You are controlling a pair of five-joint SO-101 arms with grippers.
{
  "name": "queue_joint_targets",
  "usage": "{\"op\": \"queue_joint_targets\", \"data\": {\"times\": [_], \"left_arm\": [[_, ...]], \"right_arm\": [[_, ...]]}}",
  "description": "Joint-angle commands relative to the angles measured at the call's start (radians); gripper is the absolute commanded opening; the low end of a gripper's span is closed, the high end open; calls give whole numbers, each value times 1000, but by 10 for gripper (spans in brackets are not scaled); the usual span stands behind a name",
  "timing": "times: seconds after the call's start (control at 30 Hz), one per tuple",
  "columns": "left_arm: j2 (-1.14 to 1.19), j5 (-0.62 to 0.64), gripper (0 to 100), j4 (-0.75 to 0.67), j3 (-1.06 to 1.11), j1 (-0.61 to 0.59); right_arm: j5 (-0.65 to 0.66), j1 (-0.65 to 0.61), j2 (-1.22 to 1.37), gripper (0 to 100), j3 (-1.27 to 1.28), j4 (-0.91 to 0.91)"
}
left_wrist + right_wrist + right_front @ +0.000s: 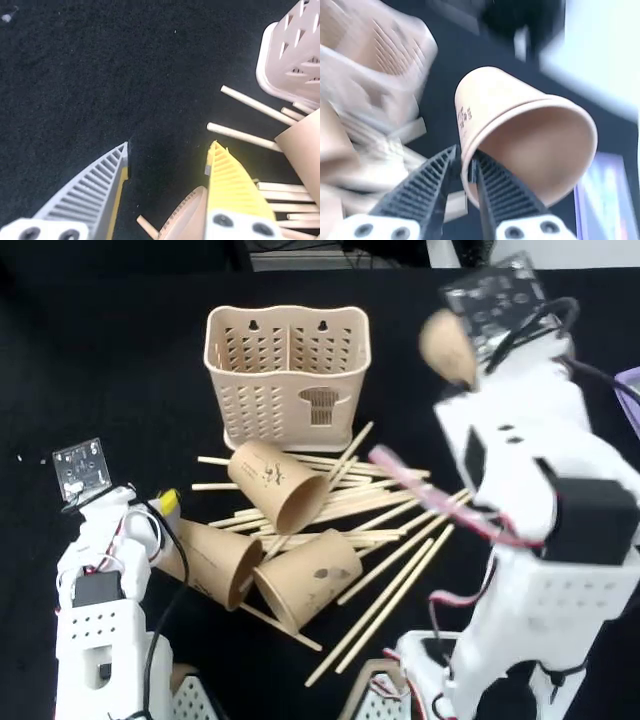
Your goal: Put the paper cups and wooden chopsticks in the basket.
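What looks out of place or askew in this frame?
Three paper cups lie tipped on their sides among chopsticks scattered in front of the upright basket. A fourth cup hangs tilted, pinched by its rim in the right gripper.

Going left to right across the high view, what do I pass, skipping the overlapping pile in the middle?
Left gripper with its yellow finger → beige slotted plastic basket → tan paper cup raised in the right gripper.
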Motion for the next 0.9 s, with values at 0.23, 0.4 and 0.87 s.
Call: {"op": "queue_joint_targets", "data": {"times": [0.23,0.4,0.87], "left_arm": [[-15,2,252,-81,38,-7],[-15,2,252,-81,38,-7],[-15,0,252,-80,38,-7]], "right_arm": [[98,-267,357,11,-374,6],[164,-296,519,11,-544,126],[170,-333,685,11,-578,124]]}}
